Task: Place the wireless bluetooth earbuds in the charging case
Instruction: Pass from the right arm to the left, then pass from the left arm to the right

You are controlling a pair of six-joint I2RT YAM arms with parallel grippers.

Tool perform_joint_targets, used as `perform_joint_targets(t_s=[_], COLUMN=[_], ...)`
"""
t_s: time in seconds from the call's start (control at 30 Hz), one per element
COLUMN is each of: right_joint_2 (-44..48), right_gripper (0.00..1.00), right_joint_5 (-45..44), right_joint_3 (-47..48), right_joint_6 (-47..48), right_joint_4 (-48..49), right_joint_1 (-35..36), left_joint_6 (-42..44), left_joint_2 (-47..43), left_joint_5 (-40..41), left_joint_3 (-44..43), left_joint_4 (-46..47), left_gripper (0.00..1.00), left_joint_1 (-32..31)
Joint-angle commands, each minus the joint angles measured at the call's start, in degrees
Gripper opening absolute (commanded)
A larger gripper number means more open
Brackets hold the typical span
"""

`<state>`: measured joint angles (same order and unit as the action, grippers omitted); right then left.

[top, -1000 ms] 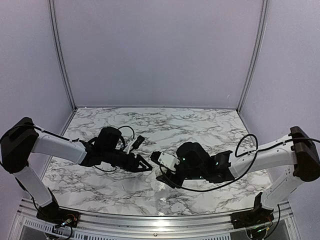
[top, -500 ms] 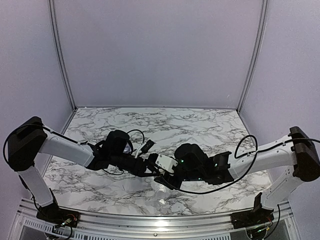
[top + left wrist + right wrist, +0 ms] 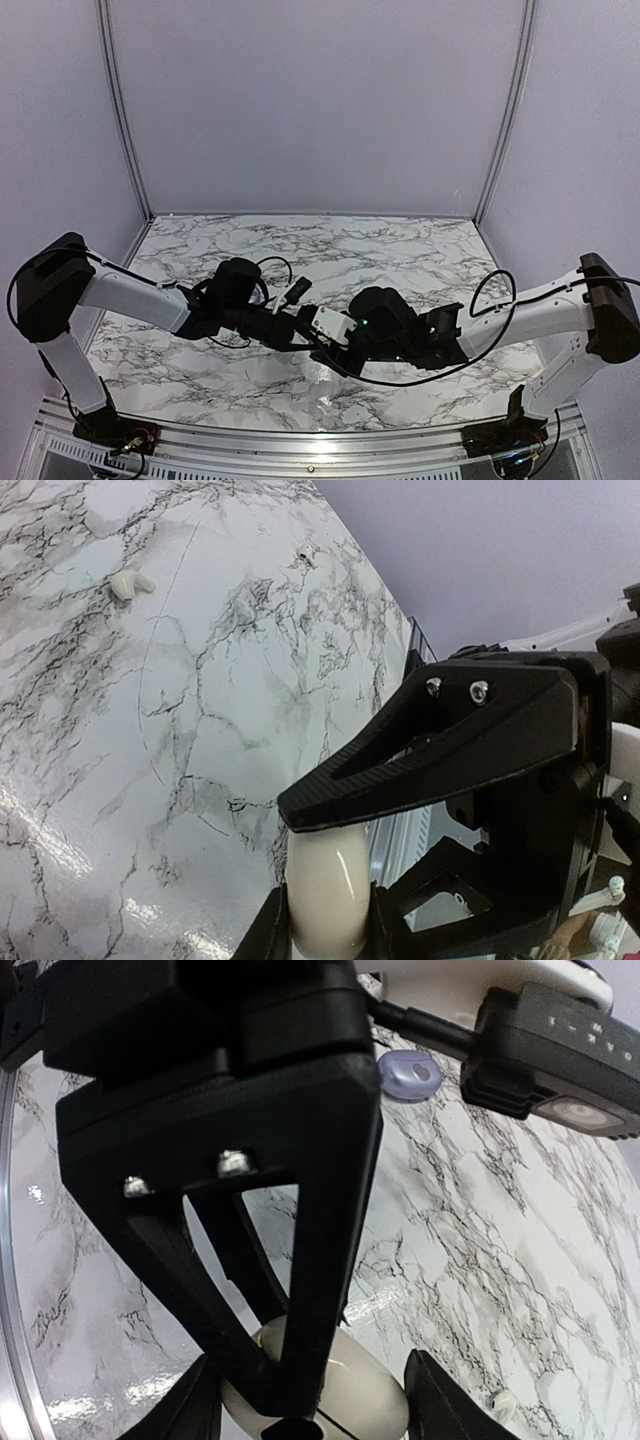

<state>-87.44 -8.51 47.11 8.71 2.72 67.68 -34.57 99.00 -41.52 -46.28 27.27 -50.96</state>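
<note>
The white charging case [image 3: 328, 890] is gripped from two sides, just above the marble. My left gripper [image 3: 326, 925] is shut on it, a finger pressed against each flank. My right gripper [image 3: 315, 1410] is shut on the same charging case [image 3: 375, 1400] crosswise, and one of its fingers [image 3: 440, 750] arches over the case in the left wrist view. In the top view the two grippers meet at the table's front middle [image 3: 312, 337] and hide the case. Two small wireless bluetooth earbuds lie loose on the marble, one [image 3: 130, 583] to the left and another [image 3: 303, 552] further off. One earbud [image 3: 500, 1400] shows in the right wrist view.
The marble table [image 3: 400, 250] is walled by pale panels at the back and sides. A metal rail [image 3: 300, 440] runs along the near edge. A black cable [image 3: 490, 290] loops beside the right arm.
My left arm has swung right to meet the right gripper, and its jaws have closed onto the charging case. The right arm has barely moved.
</note>
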Motion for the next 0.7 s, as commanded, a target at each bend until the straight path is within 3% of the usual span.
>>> perform_joint_targets(t_s=[0.0,0.1,0.23,0.3,0.53,0.67], right_joint_2=[2.5,4.8,8.9,10.8,18.1,21.0], right_gripper=[0.51,0.68,0.97,0.99,0.98,0.93], right_joint_5=[-1.6,0.9,3.8,5.8,28.3,38.9], right_joint_3=[1.8,0.8,-1.8,-2.8,-7.3,-9.2], right_joint_6=[-0.9,-1.3,-2.8,-4.0,-11.3,-12.8], right_joint_4=[1.1,1.3,3.4,4.1,8.9,11.5], right_joint_1=[0.5,0.5,0.4,0.0,-7.4,-10.8], left_joint_6=[1.1,2.1,4.2,5.7,14.3,19.1], left_joint_2=[-1.0,-2.4,-4.8,-6.4,-15.8,-21.3], left_joint_5=[-1.0,-0.2,0.7,1.1,3.1,4.0], left_joint_3=[-1.1,-0.9,0.1,1.1,6.8,9.2], left_joint_4=[1.3,1.3,1.4,1.4,1.4,1.5], left_gripper=[0.16,0.13,0.11,0.11,0.12,0.12], left_joint_1=[-0.1,-0.1,0.0,0.2,0.2,-0.2])
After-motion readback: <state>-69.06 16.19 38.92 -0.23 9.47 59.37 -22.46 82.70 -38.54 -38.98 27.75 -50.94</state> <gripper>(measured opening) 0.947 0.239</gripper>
